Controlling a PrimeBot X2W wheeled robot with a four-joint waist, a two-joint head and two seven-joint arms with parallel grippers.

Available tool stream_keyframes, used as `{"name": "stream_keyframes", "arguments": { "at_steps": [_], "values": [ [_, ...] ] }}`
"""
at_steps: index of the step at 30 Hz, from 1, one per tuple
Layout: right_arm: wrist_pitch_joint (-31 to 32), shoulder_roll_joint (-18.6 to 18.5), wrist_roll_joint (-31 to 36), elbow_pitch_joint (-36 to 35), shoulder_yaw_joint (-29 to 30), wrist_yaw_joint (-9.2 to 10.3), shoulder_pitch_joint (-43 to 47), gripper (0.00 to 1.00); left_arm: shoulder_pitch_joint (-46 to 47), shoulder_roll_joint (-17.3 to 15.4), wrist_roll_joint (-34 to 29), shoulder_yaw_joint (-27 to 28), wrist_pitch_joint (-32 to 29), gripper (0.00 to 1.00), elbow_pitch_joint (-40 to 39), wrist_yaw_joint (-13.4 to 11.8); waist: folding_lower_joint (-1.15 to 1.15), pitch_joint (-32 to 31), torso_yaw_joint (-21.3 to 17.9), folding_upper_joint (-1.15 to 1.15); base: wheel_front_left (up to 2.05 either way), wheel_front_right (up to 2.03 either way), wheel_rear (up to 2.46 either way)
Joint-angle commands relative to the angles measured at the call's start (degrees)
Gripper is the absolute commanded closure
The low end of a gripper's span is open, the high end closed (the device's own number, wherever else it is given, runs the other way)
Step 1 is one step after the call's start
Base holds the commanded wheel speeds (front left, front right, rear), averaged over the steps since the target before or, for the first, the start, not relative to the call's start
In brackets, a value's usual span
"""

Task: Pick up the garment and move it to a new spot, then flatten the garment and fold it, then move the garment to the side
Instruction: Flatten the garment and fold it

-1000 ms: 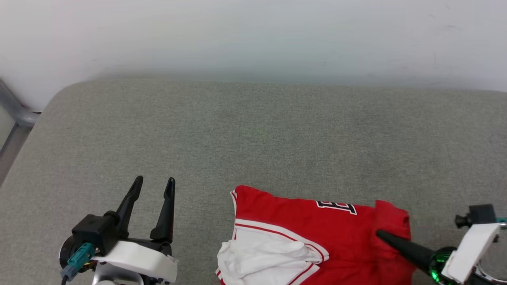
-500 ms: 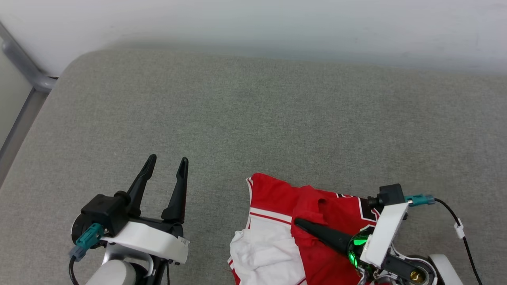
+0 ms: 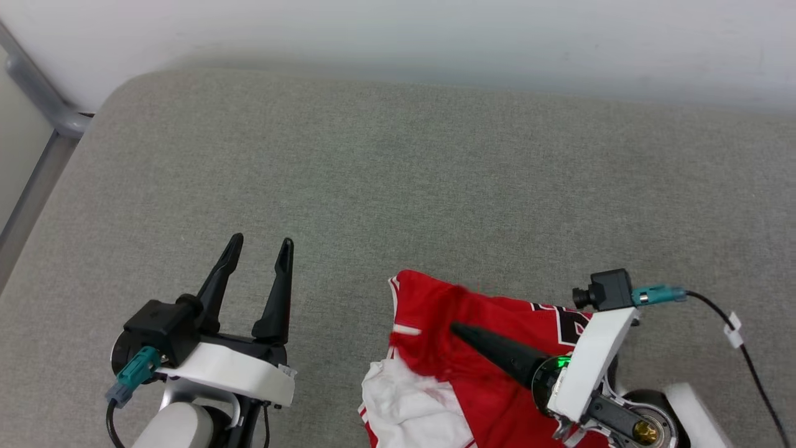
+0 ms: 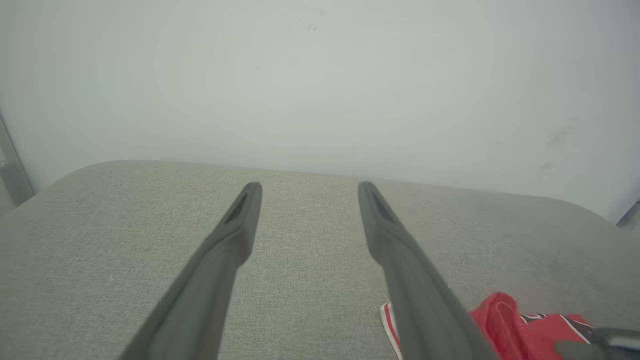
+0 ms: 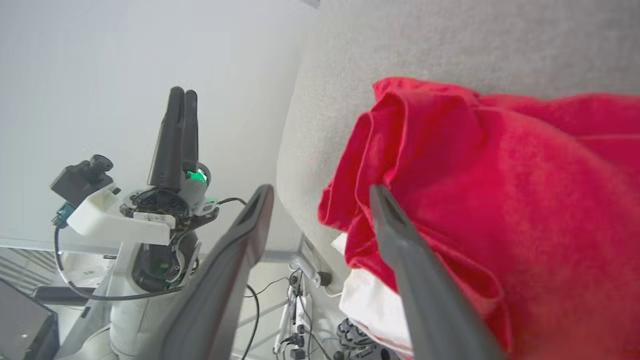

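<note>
Though both open, right pincer (image 5: 321, 190) over rumpled garment (image 3: 424, 300), left pincer (image 3: 261, 239) apart.

A robotics test lab is presenting itself: a grey padded bench (image 3: 398, 186) is standing against a bare white wall (image 3: 398, 31), with cables (image 5: 295, 282) and a power strip (image 5: 303, 312) lying below its edge.

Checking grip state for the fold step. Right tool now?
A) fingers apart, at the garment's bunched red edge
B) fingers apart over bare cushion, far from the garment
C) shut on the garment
A: in the right wrist view the right tool has a clear gap between its two fingers, and the bunched red edge of the garment lies beside one finger, not pinched.
</note>
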State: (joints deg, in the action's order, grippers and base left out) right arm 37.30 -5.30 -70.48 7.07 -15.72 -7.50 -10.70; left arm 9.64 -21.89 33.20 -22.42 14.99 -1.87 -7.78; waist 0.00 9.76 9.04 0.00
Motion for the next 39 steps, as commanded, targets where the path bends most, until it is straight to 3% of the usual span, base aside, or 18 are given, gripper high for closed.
{"name": "stream_keyframes", "arguments": {
  "at_steps": [1, 8, 14, 20, 29, 39],
  "values": [
    [-2.6, -2.1, 4.3, -2.1, -0.5, 0.03, 0.6, 0.0, -0.9, 0.3, -0.8, 0.5, 0.3, 0.0, 0.0, 0.3, 0.0, -0.8, -0.7, 0.0, 0.0, 0.0, 0.0],
    [-13.5, -7.2, 24.8, -4.3, 1.8, 0.03, 1.9, 0.0, -2.5, 0.5, -1.5, 1.5, 0.3, 0.0, 0.8, 0.5, 0.0, -3.1, -2.7, 0.0, 0.0, 0.0, 0.0],
    [-20.2, -7.1, 43.1, -5.6, 12.1, 0.03, 5.1, 0.0, -4.3, 0.3, -1.6, 2.4, 0.3, 0.0, 1.1, 0.1, 0.0, -5.2, -4.4, 0.0, 0.0, 0.0, 0.0],
    [-27.3, -3.9, 56.7, -9.7, 22.4, 0.03, 8.3, 0.0, -6.5, -0.5, -1.6, 3.4, 0.3, 0.0, 1.1, -0.6, 0.0, -6.9, -5.8, 0.0, 0.0, 0.0, 0.0],
    [-33.7, 0.6, 62.6, -15.0, 24.8, 0.03, 13.3, 0.0, -9.0, -1.8, -1.4, 3.7, 0.2, 0.0, 1.5, -0.8, 0.0, -9.7, -7.0, 0.0, 0.0, 0.0, 0.0],
    [-32.8, 2.2, 62.2, -17.6, 23.3, 0.03, 16.0, 0.0, -11.3, -1.4, -0.4, 5.2, 0.2, 0.0, 1.4, -1.6, 0.0, -10.2, -8.0, 0.0, 0.0, 0.0, 0.0]
  ]
}}
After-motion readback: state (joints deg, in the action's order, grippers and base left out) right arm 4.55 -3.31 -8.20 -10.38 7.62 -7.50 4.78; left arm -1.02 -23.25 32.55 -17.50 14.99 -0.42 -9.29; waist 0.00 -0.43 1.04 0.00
